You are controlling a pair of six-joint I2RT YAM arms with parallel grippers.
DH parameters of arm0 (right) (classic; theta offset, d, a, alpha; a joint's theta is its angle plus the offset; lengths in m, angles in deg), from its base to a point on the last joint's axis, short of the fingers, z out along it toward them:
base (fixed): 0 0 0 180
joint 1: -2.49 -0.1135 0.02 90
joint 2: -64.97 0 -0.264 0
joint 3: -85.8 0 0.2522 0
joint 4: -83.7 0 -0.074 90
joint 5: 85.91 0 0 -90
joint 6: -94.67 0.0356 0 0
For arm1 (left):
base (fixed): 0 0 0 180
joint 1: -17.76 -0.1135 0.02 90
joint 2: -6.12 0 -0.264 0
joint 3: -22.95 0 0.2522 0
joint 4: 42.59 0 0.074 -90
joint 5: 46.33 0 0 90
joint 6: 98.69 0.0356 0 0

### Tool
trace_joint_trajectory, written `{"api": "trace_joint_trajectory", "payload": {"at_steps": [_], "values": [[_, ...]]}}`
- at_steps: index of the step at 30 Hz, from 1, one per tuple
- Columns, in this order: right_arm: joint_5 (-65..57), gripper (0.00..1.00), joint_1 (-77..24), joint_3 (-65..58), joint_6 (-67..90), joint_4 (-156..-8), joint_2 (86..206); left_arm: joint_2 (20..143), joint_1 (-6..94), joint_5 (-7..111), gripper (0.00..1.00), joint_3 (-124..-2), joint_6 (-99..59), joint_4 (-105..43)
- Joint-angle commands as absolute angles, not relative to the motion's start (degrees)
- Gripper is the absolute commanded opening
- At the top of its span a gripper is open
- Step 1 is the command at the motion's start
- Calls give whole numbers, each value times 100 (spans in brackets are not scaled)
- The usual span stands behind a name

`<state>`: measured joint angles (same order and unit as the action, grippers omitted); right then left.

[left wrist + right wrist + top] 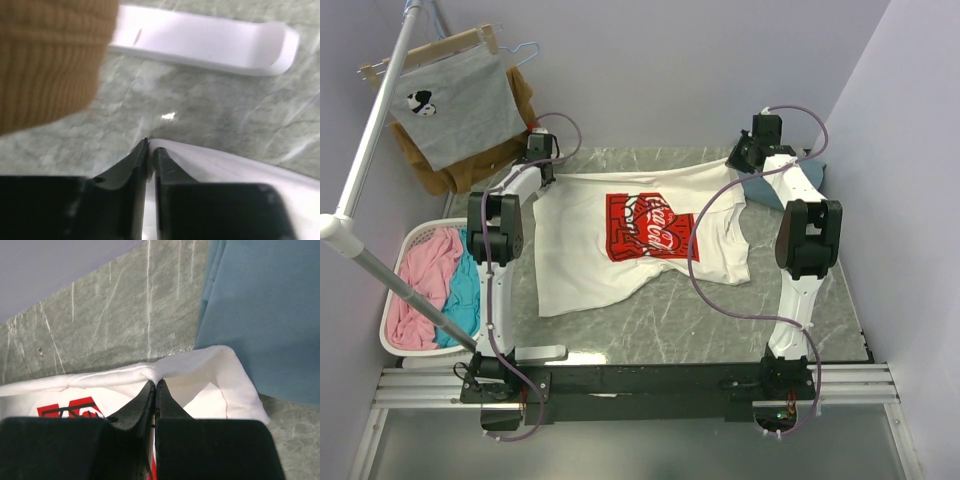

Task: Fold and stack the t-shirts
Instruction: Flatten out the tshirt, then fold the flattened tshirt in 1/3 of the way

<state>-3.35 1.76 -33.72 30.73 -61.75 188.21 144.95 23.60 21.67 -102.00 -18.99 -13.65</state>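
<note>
Logo-up white t-shirt (590, 262) on table (670, 322), right side bunched, far edge pinched at either end by left gripper (150, 145) and right gripper (155, 383), teal t-shirt (260, 315) just beside the right

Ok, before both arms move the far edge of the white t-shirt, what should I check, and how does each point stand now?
1. Left end effector shut on the far edge of the white t-shirt: ok.
2. Right end effector shut on the same edge: ok.
3. Shirt lying flat: not ok, right side bunched.
4. Teal t-shirt apart from the white one: not ok, they touch.
5. Brown garment clear of the left end effector: cannot tell.
</note>
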Motion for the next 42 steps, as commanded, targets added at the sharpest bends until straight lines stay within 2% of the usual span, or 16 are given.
{"api": "trace_joint_trajectory", "payload": {"at_steps": [1, 3, 10, 14, 19, 22, 26, 33, 42], "values": [[-391, 0, 223, -3493, 3007, -6259, 18679, 14754, 2224, 2994, 6, -10787, -1844, -994], [-417, 0, 223, -3475, 3007, -6268, 18644, 14728, 2198, 3145, 1, -10788, -1748, -1046], [-505, 0, 223, -3291, 3024, -6329, 18486, 14430, 2154, 2785, 1, -10762, -1405, -1327], [-531, 0, 364, -3062, 3060, -6304, 18249, 13762, 2189, 2768, 1, -9955, -1343, -1697], [-575, 0, 399, -2800, 3042, -6162, 17862, 13068, 2294, 2837, 1, -9716, -1764, -1029], [-1092, 0, 460, -2702, 3086, -6233, 17572, 12672, 2382, 2907, 1, -9452, -1888, -862], [-1410, 0, 460, -2895, 3042, -5908, 17457, 12644, 2470, 2909, 1, -9741, -1888, 32], [-1472, 0, 460, -2756, 3007, -5495, 17484, 12644, 2769, 2645, 1, -9558, -2125, 737], [-1375, 0, 460, -1851, 2919, -5424, 17071, 12381, 2909, 2618, 1, -8223, -2942, 624]]}}
